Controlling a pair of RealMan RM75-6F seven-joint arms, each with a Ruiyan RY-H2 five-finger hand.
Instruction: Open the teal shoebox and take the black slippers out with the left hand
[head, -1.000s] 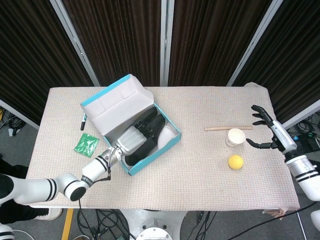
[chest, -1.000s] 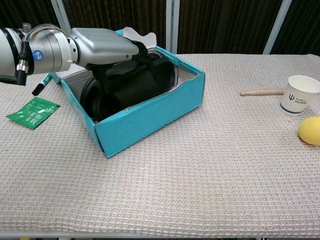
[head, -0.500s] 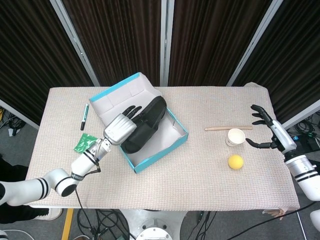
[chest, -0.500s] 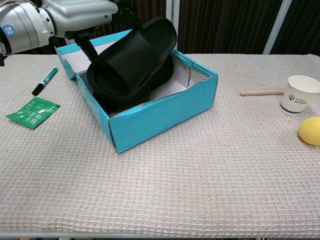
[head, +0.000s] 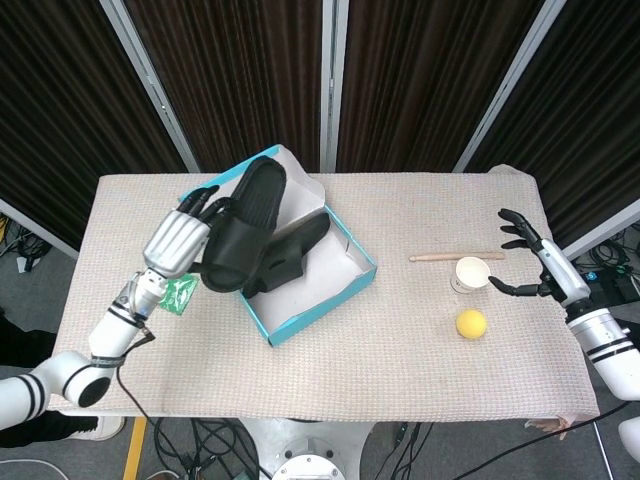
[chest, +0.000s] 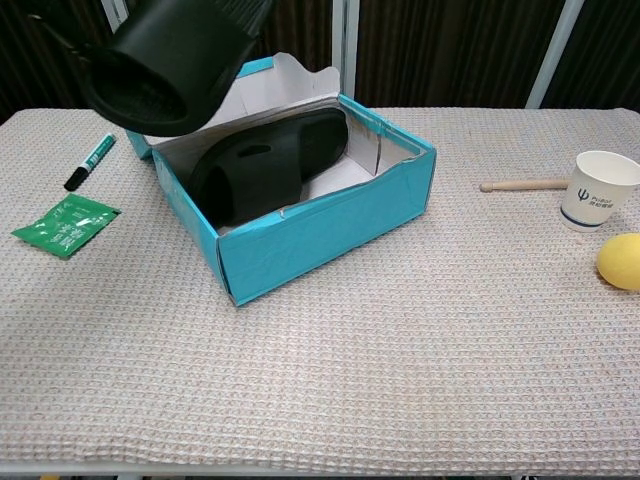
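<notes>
Gripping one black slipper (head: 243, 226) aloft near the table's (head: 420, 330) left edge, the left hand (head: 178, 240) had its fingers wrapped round the strap end, apparently to carry it clear of the box. Below the hand, a green sachet (chest: 66, 223) lay by that left edge, with a marker pen (chest: 90, 162) beyond it towards the far-left corner. The teal shoebox (chest: 330, 235) stood left of centre with its lid tipped back, which left the second black slipper (chest: 270, 172) exposed inside and, by my judgement, ready for the next lift. Towards the right edge lay a wooden stick (head: 455, 257), then a paper cup (head: 471, 274) and a yellow ball (head: 471, 323). At that edge the right hand (head: 531, 262) hovered with fingers spread, holding nothing, seemingly parked out of the way.
</notes>
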